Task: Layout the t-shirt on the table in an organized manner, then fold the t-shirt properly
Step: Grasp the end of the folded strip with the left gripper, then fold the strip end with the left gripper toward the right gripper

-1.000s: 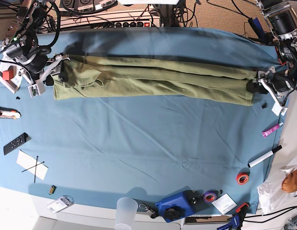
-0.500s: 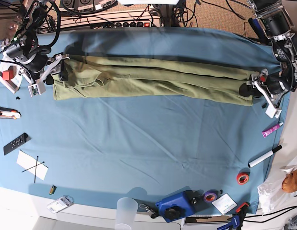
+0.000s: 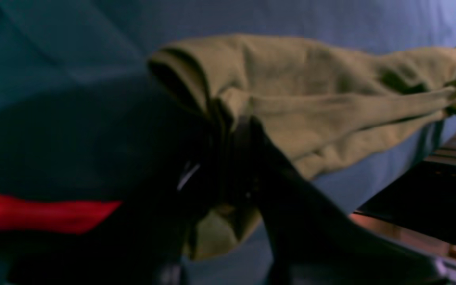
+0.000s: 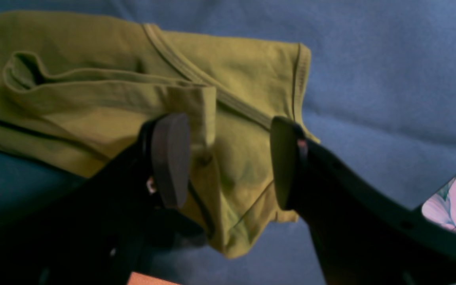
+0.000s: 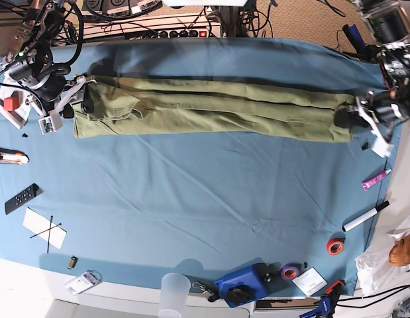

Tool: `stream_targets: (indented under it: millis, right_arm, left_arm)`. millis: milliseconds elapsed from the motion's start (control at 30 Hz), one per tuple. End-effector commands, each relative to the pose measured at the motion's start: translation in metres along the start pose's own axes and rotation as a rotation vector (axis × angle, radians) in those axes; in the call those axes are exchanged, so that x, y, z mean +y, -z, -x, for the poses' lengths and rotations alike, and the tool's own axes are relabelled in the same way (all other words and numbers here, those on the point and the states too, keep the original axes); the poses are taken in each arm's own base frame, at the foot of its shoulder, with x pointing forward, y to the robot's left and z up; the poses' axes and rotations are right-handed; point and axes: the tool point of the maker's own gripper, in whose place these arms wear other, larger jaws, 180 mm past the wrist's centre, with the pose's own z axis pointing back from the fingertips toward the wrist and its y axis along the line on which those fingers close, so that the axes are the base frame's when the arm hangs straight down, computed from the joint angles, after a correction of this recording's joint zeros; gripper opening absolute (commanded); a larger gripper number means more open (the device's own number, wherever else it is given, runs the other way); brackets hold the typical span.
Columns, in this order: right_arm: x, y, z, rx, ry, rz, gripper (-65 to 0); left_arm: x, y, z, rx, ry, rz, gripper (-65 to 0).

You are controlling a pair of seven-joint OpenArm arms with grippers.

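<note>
The olive-green t-shirt (image 5: 211, 109) lies as a long narrow band across the far part of the blue table (image 5: 205, 199). At the band's right end my left gripper (image 5: 347, 119) pinches the fabric. In the left wrist view its dark jaws stand together (image 3: 232, 158) with a bunched fold of t-shirt (image 3: 311, 99) caught between them. At the left end my right gripper (image 5: 79, 99) hangs over the collar end. In the right wrist view it is open (image 4: 226, 162), its pads straddling the t-shirt (image 4: 93, 99) without closing on it.
Along the left edge lie a black remote (image 5: 21, 198) and a white paper (image 5: 44, 227). At the right edge are a pink marker (image 5: 375, 179), a black-and-white marker (image 5: 365, 216) and a red tape roll (image 5: 334, 247). A clear cup (image 5: 174, 291) and a blue tool (image 5: 243, 283) sit at the front.
My left gripper has gone from half open to closed on the t-shirt's right end, shifting slightly along that edge. The right gripper and the left end have not moved.
</note>
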Motion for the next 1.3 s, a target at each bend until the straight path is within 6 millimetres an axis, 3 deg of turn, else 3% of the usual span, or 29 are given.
stream_targets:
  millis: [0,100,267,567,767,833,1033,1133,1267]
  right_arm:
    - [-0.004,-0.005,-0.015,-0.051,-0.022,0.011,-32.6]
    - [-0.004,-0.006,-0.017,-0.064,-0.022,0.011,-32.6]
    - [-0.004,-0.006,-0.022,-0.089,-0.022,0.01,-32.6]
    - [-0.004,-0.006,-0.022,-0.093,-0.022,0.01,-32.6]
    - [-0.005,-0.006,-0.023,-0.097,-0.003,0.018,-32.6]
    - [-0.006,-0.006,-0.025,-0.107,0.006,0.022,-32.6]
    - [-0.006,-0.007,-0.031,-0.139,0.005,0.022,-32.6]
    - [-0.006,-0.007,-0.03,-0.138,0.005,0.023,-32.6]
    - [-0.006,-0.007,-0.03,-0.138,0.005,0.023,-32.6]
  left_arm:
    - [-0.004,-0.013,-0.022,-0.049,0.049,0.004,-65.0]
    - [-0.015,-0.025,-0.037,-0.083,0.137,0.012,-65.0]
    - [-0.061,-0.036,-0.058,-0.178,0.273,0.115,-65.0]
    - [-0.138,-0.015,-0.021,-0.248,0.332,0.246,-65.0]
    - [-0.174,-0.009,-0.026,-0.32,0.363,0.268,-65.0]
    - [-0.183,0.001,-0.024,-0.292,0.39,0.268,-65.0]
    - [-0.226,0.052,0.012,-0.092,0.522,0.316,-65.0]
    - [-0.254,0.069,0.016,-0.096,0.53,0.347,-65.0]
    - [-0.275,0.092,0.019,-0.047,0.622,0.29,-65.0]
